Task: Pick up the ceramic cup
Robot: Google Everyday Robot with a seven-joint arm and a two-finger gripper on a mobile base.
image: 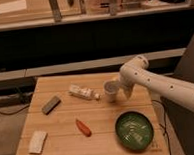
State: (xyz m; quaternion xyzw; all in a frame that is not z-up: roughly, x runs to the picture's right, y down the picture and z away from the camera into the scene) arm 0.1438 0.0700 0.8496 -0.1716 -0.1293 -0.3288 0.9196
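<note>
The ceramic cup point(111, 90) is a small white handleless cup. It stands upright on the wooden table point(63, 119), right of the middle and towards the back. My gripper point(123, 90) is at the end of the white arm that reaches in from the right. It sits a little above cup height, near the cup's right side. The cup rests on the table.
A white oblong bottle point(83, 92) lies just left of the cup. A green bowl point(135, 131) sits at the front right. A dark grey block point(51, 104), an orange-red piece point(83, 127) and a white sponge point(37, 142) lie on the left half.
</note>
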